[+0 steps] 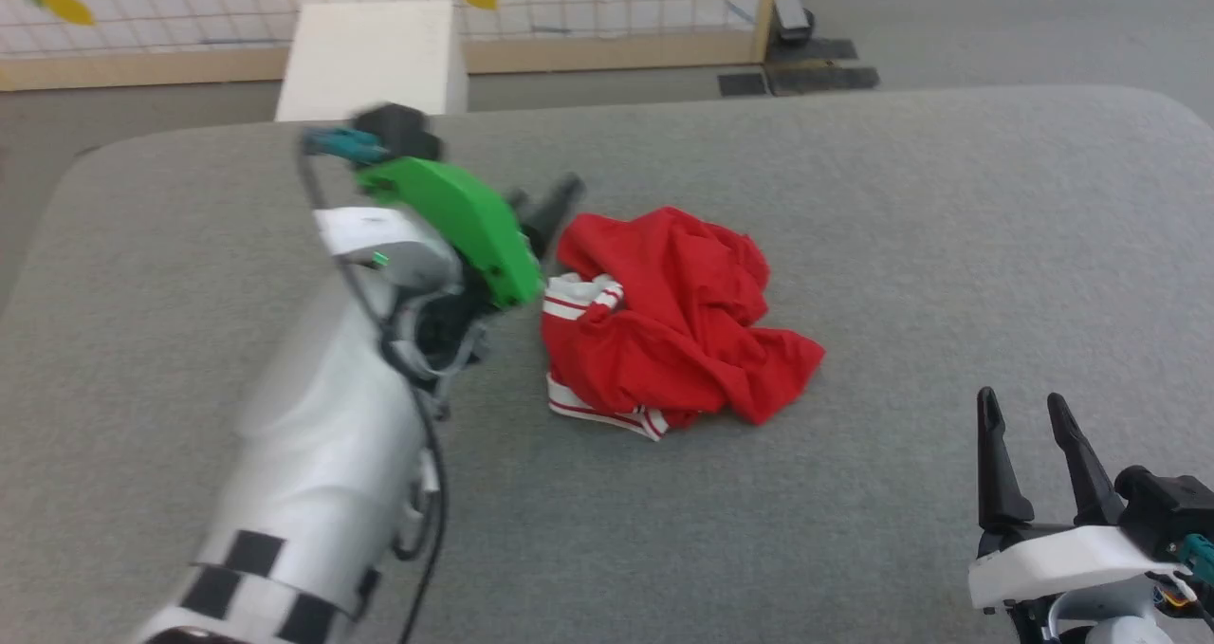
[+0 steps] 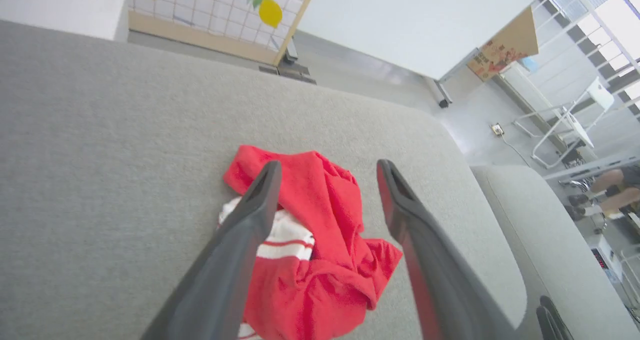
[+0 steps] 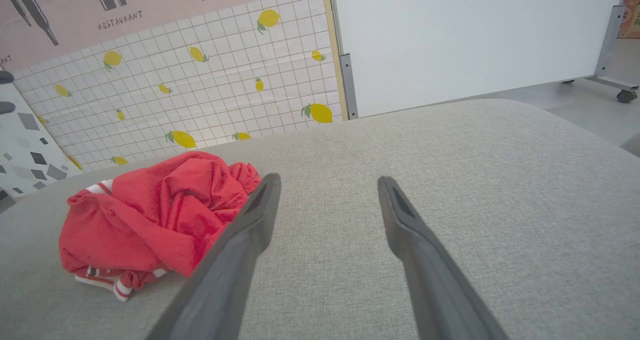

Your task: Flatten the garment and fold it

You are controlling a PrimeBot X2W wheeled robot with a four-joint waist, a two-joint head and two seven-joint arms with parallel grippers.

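The garment lies crumpled in a red heap on the grey padded table, with white sleeve cloth and red-white striped trim showing at its left and front. My left gripper hovers just left of the heap. In the left wrist view its fingers stand wide apart over the garment, holding nothing. My right gripper is open at the table's near right, well clear of the cloth. In the right wrist view the garment lies left of that gripper.
A white box stands on the floor beyond the table's far edge. A lemon-print tiled panel and a white board stand behind it. A second grey cushion adjoins the table's right side.
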